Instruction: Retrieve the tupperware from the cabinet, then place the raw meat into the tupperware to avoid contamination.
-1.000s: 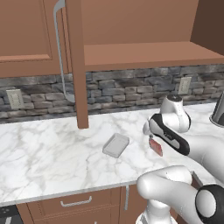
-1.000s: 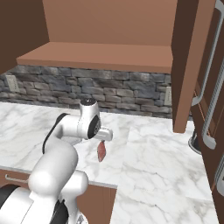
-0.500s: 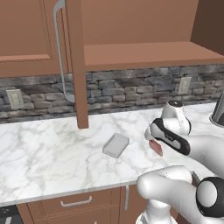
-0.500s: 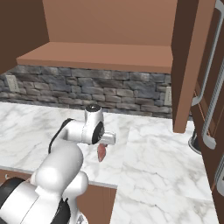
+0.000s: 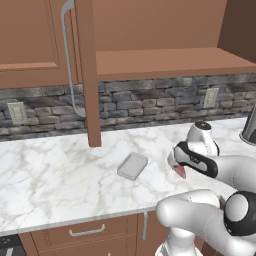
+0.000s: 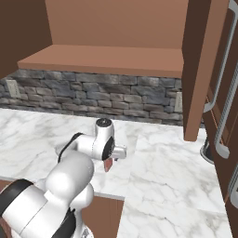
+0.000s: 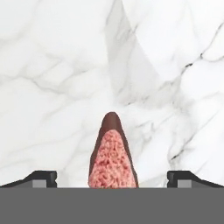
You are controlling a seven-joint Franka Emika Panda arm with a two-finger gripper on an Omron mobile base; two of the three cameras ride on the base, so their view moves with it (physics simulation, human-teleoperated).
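The arm has lowered, its wrist hiding most of the raw meat (image 5: 179, 171).

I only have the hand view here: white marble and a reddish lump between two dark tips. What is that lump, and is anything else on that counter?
Observer: It is the raw meat, lying on the marble counter under the end effector. The left base view also shows the tupperware sitting on the counter, apart from the meat and to its left.
Operator: Is the box empty?
Observer: Nothing shows inside it; it looks empty.
Operator: Where did it come from?
Observer: I cannot tell that, but the cabinet above the counter stands open, with a bare wooden shelf.
Operator: Is the meat being held?
Observer: No, the tips stand wide on either side of it.
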